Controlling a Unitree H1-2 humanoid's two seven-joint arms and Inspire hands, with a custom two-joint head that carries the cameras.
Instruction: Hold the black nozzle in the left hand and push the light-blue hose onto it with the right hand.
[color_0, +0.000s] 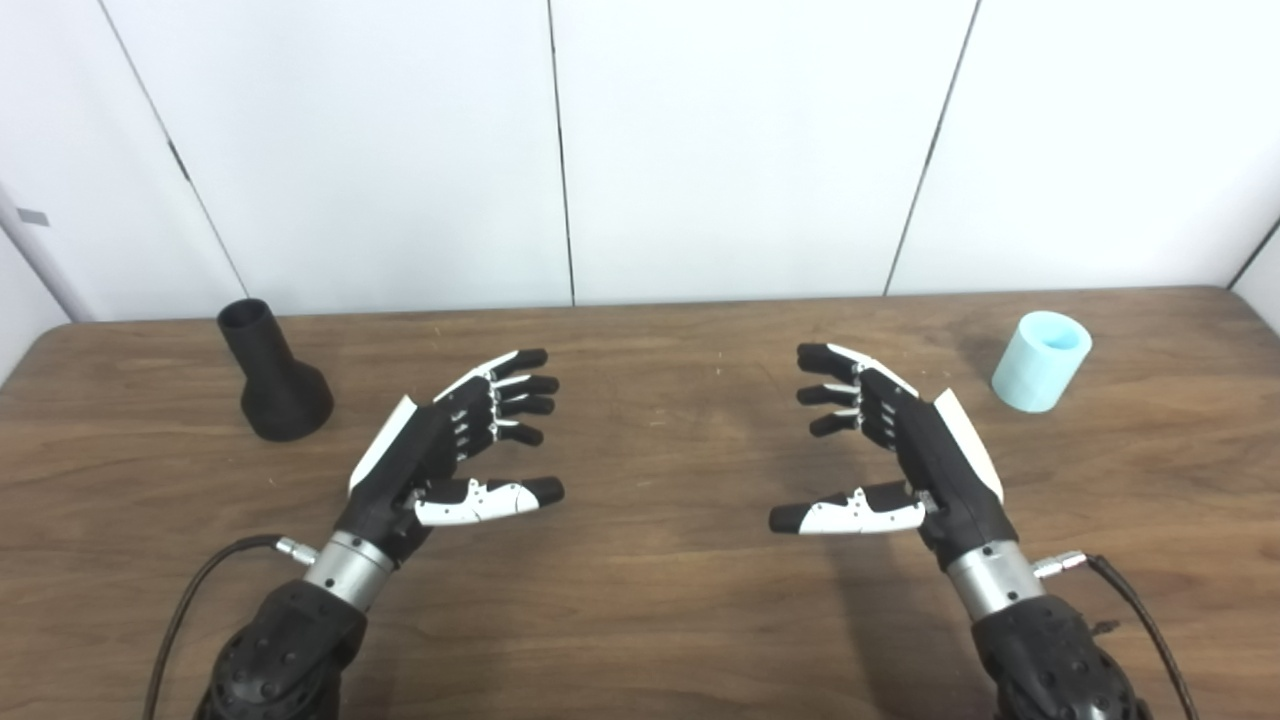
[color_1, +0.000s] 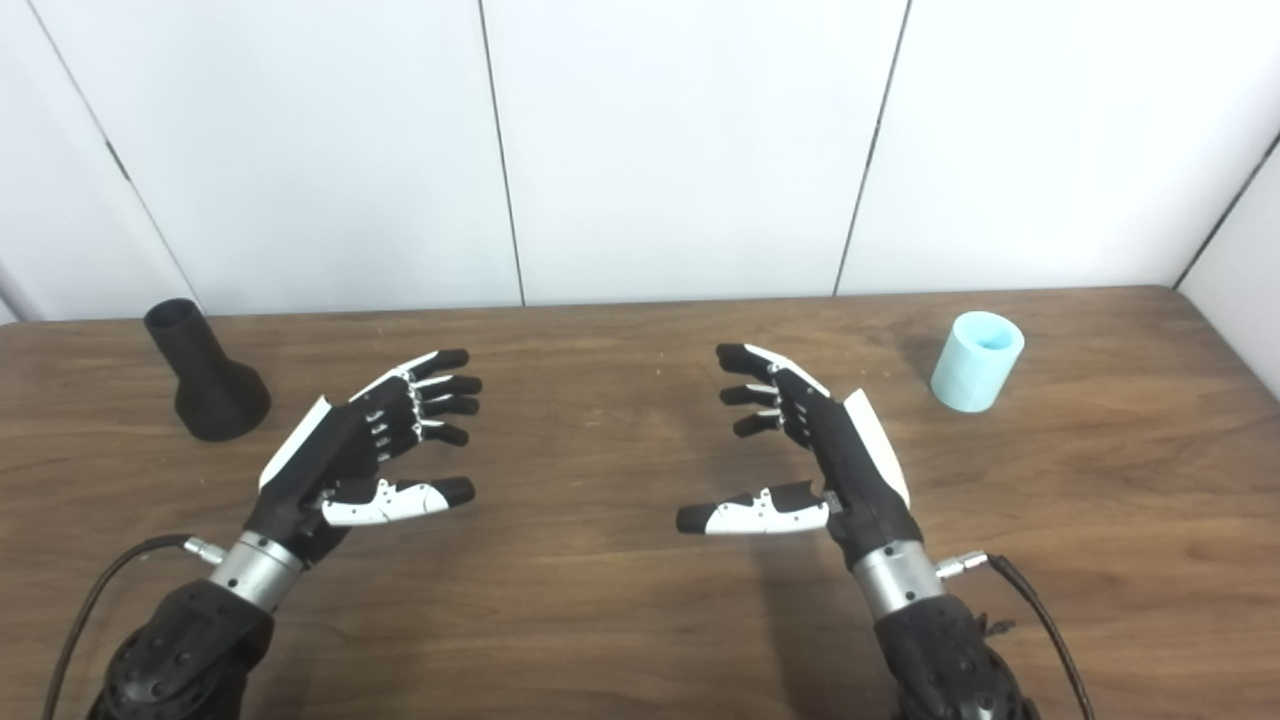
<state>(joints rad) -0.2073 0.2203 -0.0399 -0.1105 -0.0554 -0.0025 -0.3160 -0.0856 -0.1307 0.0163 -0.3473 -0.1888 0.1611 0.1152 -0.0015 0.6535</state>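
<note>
While the black flared plastic nozzle (color_0: 272, 375) stands upright on its wide base at the far left of the brown wooden tabletop (color_0: 650, 600), the short light-blue cylindrical hose piece (color_0: 1040, 361) stands at the far right, tilted slightly, its open end up. Both sit near the tabletop's back edge, well apart from each other. Between them the left robot hand (color_0: 450, 450) and the right robot hand (color_0: 890, 450) hover over the wood, palms facing one another, fingers loosely curled and holding nothing. Neither robot hand touches either part. White wall panels (color_0: 700, 140) rise behind the tabletop.
</note>
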